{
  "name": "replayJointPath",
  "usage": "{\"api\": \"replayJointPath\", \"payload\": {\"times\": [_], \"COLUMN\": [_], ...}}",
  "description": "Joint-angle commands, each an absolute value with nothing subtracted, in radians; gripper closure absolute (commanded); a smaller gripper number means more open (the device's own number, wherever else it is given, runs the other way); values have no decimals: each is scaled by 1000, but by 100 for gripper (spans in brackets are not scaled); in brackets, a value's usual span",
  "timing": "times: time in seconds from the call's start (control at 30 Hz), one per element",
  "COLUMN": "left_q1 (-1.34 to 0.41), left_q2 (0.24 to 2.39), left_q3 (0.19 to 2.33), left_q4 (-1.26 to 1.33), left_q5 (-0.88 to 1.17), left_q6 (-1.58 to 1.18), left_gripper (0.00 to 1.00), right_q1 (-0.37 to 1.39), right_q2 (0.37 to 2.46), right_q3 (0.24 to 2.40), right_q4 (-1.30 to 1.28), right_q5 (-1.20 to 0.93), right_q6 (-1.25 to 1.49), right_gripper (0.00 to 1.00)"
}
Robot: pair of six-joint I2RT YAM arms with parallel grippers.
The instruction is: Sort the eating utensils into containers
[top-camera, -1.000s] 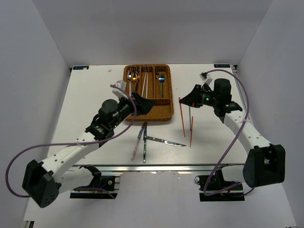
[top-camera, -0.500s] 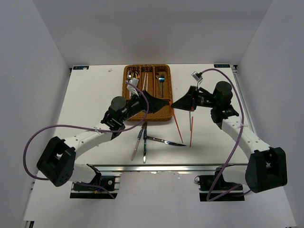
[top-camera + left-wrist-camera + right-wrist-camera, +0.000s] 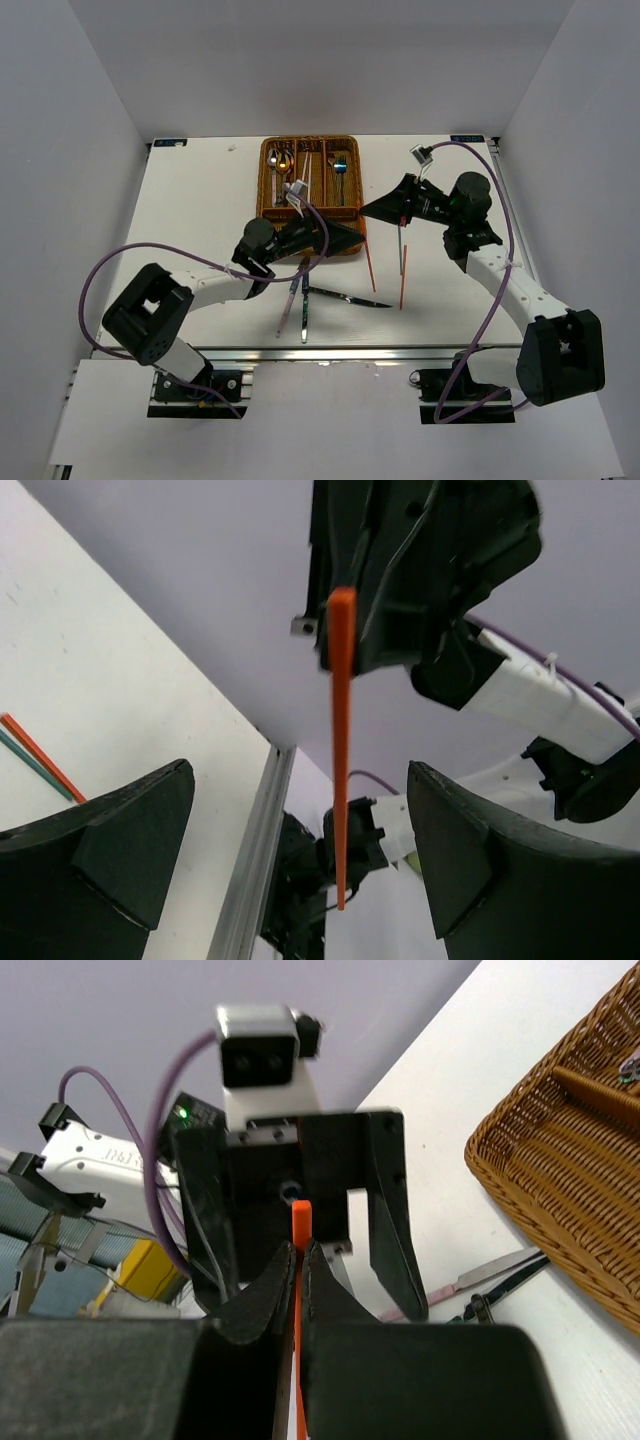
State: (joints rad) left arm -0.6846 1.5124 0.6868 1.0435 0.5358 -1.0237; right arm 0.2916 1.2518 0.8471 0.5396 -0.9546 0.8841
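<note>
My right gripper (image 3: 368,211) (image 3: 298,1246) is shut on the top end of a red chopstick (image 3: 370,262) (image 3: 297,1222), which hangs off the table beside the wicker tray (image 3: 263,185). My left gripper (image 3: 351,233) (image 3: 298,770) is open and empty, facing the right one; its fingers (image 3: 395,1230) stand either side of the chopstick (image 3: 341,760) without touching it. The tray holds spoons (image 3: 281,160), white chopsticks (image 3: 305,175) and a blue fork (image 3: 339,166). Silver knives (image 3: 345,298) lie on the table in front of the tray.
A second red chopstick (image 3: 403,281) and a thin green one (image 3: 400,238) lie right of the held one; they also show in the left wrist view (image 3: 40,756). A pink-handled knife (image 3: 288,305) and a dark-handled one (image 3: 304,305) lie near the front edge.
My left gripper has reached right to the tray's front right corner. My right gripper has moved left and up with the red chopstick, bringing it between the open left fingers.
</note>
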Motion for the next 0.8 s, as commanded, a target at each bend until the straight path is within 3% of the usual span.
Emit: {"api": "replayJointPath", "payload": {"times": [0.0, 0.07, 0.1, 0.2, 0.23, 0.3, 0.37, 0.4, 0.67, 0.77], "left_q1": [-709, -715, -719, -726, -727, -727, -727, -729, -727, -727], "left_q2": [1526, 1537, 1540, 1555, 1562, 1578, 1586, 1588, 1543, 1502], "left_q3": [736, 755, 762, 796, 807, 836, 851, 856, 914, 933], "left_q4": [1082, 1056, 1057, 1045, 1029, 990, 976, 960, 715, 579], "left_q5": [580, 574, 574, 575, 575, 575, 574, 574, 505, 445], "left_q6": [-1020, -993, -988, -985, -976, -962, -953, -950, -772, -686], "left_gripper": [7, 13, 21, 52, 70, 87, 92, 100, 100, 100], "right_q1": [302, 308, 314, 322, 324, 327, 327, 327, 321, 302], "right_q2": [1227, 1233, 1235, 1239, 1242, 1246, 1246, 1247, 1238, 1227], "right_q3": [853, 857, 857, 854, 853, 848, 845, 845, 841, 828], "right_q4": [633, 650, 660, 667, 682, 718, 729, 729, 683, 681], "right_q5": [-913, -907, -891, -861, -859, -857, -856, -850, -828, -821], "right_q6": [923, 946, 951, 953, 957, 982, 991, 991, 956, 954], "right_gripper": [100, 100, 100, 100, 100, 100, 100, 100, 98, 73]}}
